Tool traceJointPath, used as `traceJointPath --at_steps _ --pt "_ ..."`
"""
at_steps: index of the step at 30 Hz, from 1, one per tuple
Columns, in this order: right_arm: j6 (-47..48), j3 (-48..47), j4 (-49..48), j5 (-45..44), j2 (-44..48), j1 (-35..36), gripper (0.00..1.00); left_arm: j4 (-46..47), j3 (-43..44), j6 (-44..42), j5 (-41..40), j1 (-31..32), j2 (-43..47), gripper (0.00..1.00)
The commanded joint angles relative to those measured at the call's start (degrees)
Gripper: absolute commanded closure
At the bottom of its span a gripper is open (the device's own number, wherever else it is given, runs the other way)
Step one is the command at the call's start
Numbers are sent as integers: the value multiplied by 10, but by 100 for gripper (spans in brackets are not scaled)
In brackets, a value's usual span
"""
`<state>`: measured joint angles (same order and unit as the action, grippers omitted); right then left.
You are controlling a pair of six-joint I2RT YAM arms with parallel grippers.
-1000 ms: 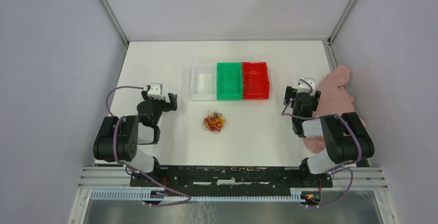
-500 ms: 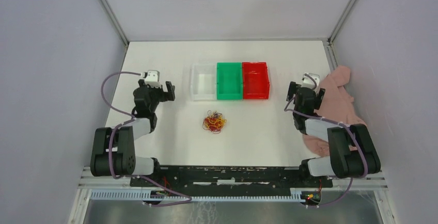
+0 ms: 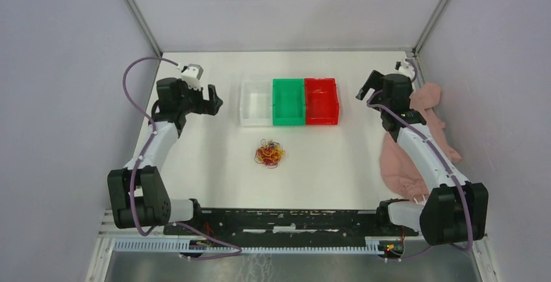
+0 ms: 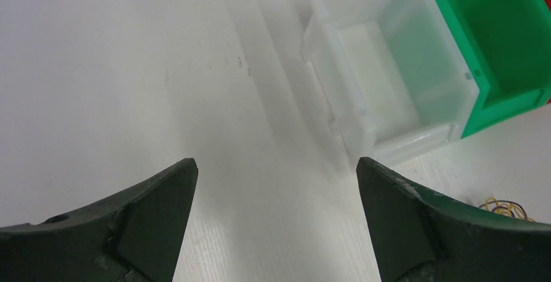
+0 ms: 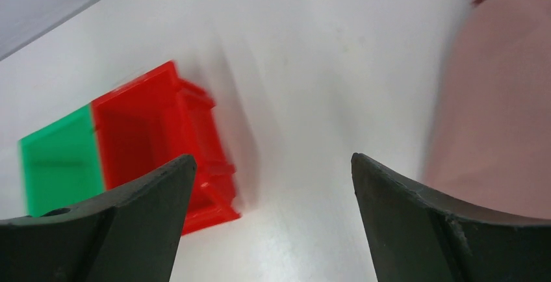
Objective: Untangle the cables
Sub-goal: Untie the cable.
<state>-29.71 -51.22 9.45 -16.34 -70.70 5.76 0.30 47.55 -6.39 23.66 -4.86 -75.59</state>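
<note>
- In the middle of the bench point(image 3: 325, 165), a little nearer the arms than the green bin point(image 3: 288, 102), the cables point(image 3: 269, 153) lie in one small knotted clump of yellow, red and dark strands. Nothing touches them.
- By the look of them they are light, limp and thin. A pull on one strand would likely drag the whole clump, so one tool may have to pin it while the other draws.
- The best hold is probably an outer loop standing proud of the clump, not its dense middle.
- The left tool point(image 3: 214, 102) hangs wide and empty just left of the white bin point(image 3: 255, 102); its wrist view catches the cables at the lower right edge.
- The right tool point(image 3: 370, 87) is likewise wide and empty, right of the red bin point(image 3: 321, 101), near the pink cloth point(image 3: 416, 139).
- Compared with a second ago, both arms have stretched away from their bases and carried the tools farther up the bench; the clump and bins have not moved.
</note>
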Motion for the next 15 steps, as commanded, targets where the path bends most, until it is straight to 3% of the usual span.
traceJointPath --at_steps 1,7,15 --pt "-57 -25 50 135 20 58 7 -168 72 -53 78 -3 -16 1" --pt "-130 -23 86 73 -6 243 25 -233 99 -68 114 -3 -16 1" --pt "-208 -47 32 57 -143 414 36 -268 102 -66 119 -3 9 1"
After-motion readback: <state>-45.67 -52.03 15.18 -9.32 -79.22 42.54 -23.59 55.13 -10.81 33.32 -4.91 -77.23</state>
